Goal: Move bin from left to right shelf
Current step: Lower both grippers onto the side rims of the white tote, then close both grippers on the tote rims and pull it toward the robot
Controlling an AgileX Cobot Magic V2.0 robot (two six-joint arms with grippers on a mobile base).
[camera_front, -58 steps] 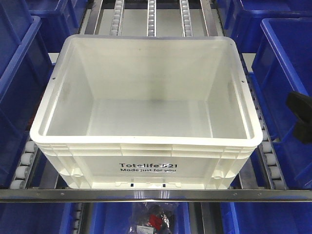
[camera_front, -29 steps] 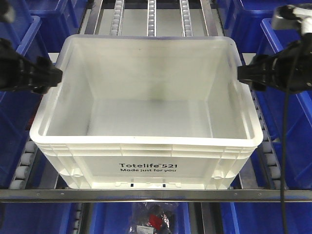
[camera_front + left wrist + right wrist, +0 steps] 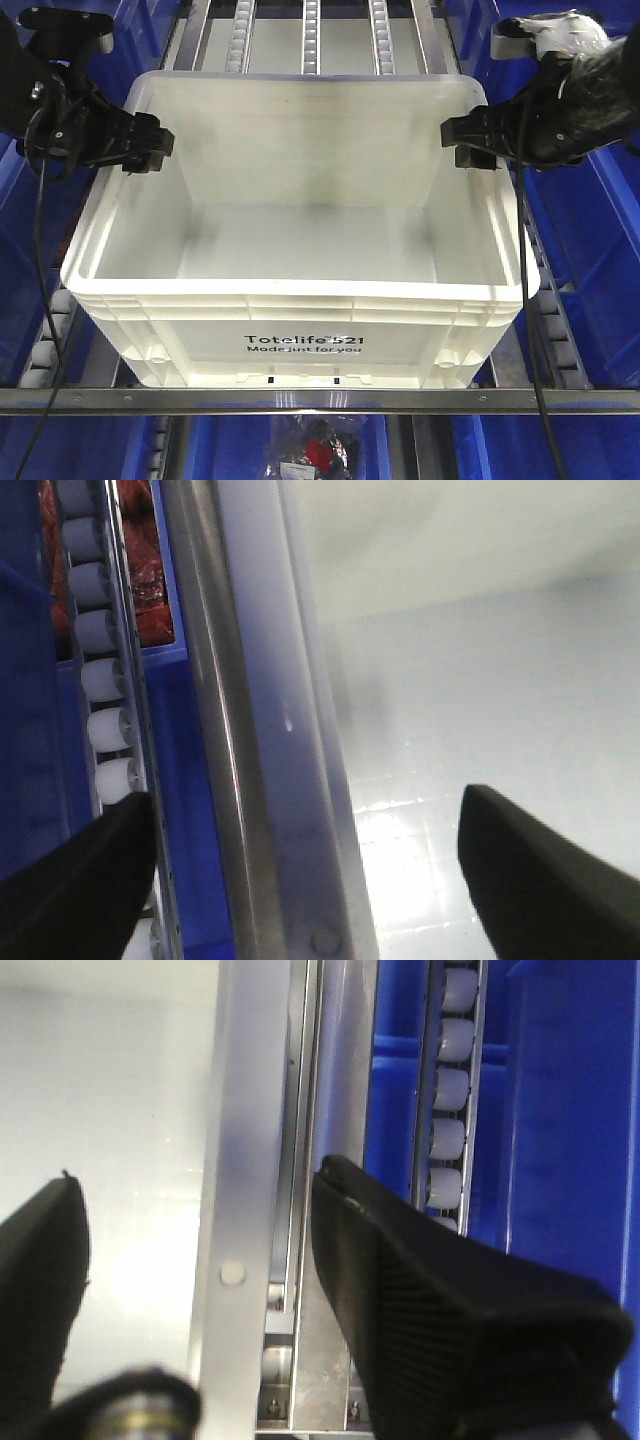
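**Empty Bin, Both Grippers Spread**

Front view: the white bin (image 3: 300, 330), with ribbed rim and black print, sits mid-frame on the rack (image 3: 310, 30). The left gripper (image 3: 150, 150) is upper left and the right gripper (image 3: 465, 135) upper right.
Left wrist: spread fingers (image 3: 80, 880) straddle the bin's wall.
Right wrist: fingers (image 3: 430, 1290) are likewise parted across the rim.

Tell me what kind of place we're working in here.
Likely a warehouse or stockroom picking area: a metal flow rack with rows of white rollers, dark blue totes packed on every side, and a white Totelife bin sitting on the rack.

surface: steel roller rack (image 3: 310, 30) | load: white bin (image 3: 300, 340) on rollers | position: just behind front bar (image 3: 320, 400)
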